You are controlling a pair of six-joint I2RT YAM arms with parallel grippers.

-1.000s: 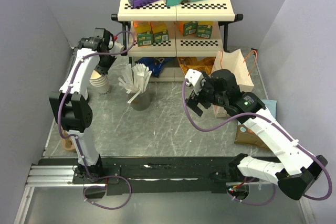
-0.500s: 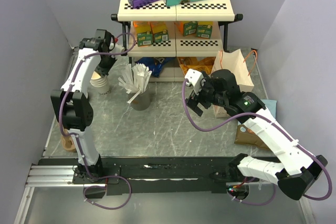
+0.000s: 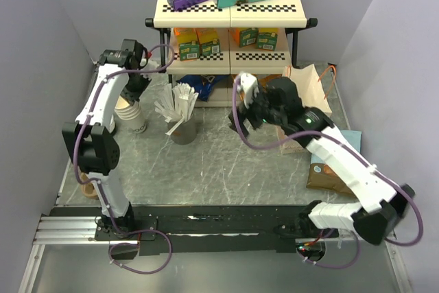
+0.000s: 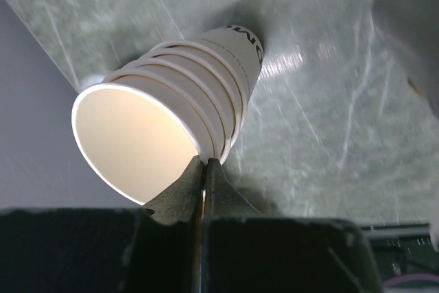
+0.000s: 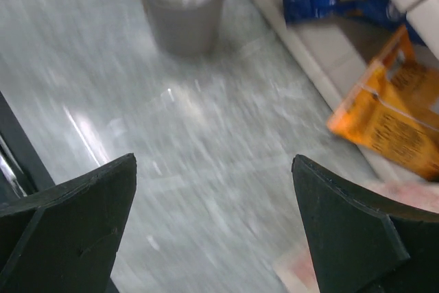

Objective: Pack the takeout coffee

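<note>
The takeout coffee cup (image 4: 137, 142) is the top one of a stack of nested white paper cups (image 3: 132, 116), which leans at the table's back left; its cream inside faces the left wrist camera. My left gripper (image 4: 204, 161) is shut on that top cup's rolled rim, one finger inside and one outside. Seen from above, the left gripper (image 3: 132, 95) sits right over the stack. My right gripper (image 5: 214, 169) hangs open above bare table with nothing between its fingers, and in the top view the right gripper (image 3: 245, 113) is mid-table in front of the shelf.
A dark grey cup of white sticks (image 3: 182, 125) stands just right of the stack, and that grey cup (image 5: 184, 22) also shows ahead of the right gripper. A three-tier shelf (image 3: 230, 12) holds boxes at the back. A brown paper bag (image 3: 310, 90) stands at the right, and an orange snack bag (image 5: 394, 118) lies on the shelf's bottom tier.
My left gripper has closed onto the top cup's rim, and the stack now leans a little. The right arm has swung up and left toward the shelf, still open.
</note>
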